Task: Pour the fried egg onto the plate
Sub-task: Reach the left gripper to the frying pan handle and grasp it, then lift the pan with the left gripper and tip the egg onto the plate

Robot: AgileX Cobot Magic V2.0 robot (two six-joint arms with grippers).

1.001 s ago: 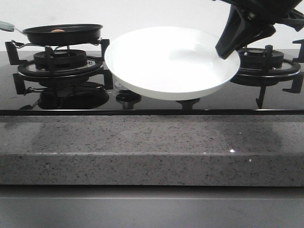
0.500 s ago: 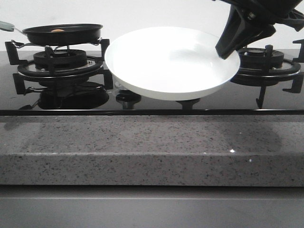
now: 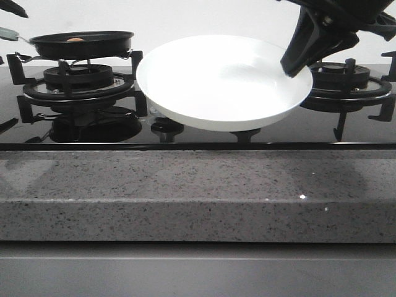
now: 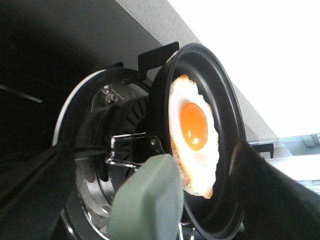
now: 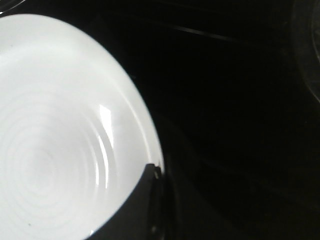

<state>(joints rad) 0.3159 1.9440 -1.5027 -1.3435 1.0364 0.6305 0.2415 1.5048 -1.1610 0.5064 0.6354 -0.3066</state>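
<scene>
1. Left gripper (image 4: pixel 150 200): fingers (image 4: pixel 35 185) were spread wide, one either side of the pan's grey-green handle (image 4: pixel 145 200), not touching it. In the front view only a dark tip showed at the far left, above the handle end.
2. Black frying pan (image 3: pixel 81 43) sat on the left burner grate (image 3: pixel 74 83), left of the plate, w/ its near edge just beside the plate's left rim.
3. Fried egg (image 4: pixel 194 135) lay flat inside the pan, yolk roughly centred; from the front only a small orange bit (image 3: pixel 75 39) peeked over the pan wall.
4. Plate (image 3: pixel 223 80) was held up off the black glass hob (image 3: pixel 185 133), tilted toward the front, between the two burners. Nothing lay on it.
5. Right gripper (image 3: pixel 297 62) was clamped on the plate's right rim; one dark finger (image 5: pixel 135 210) lay over the inside of the rim. The other finger was hidden under the plate.
6. Right burner grate (image 3: pixel 352 90) stood behind and right of the plate, partly covered by the gripper.
7. Speckled grey stone counter edge (image 3: pixel 198 198) ran in front of the plate, below the hob.
</scene>
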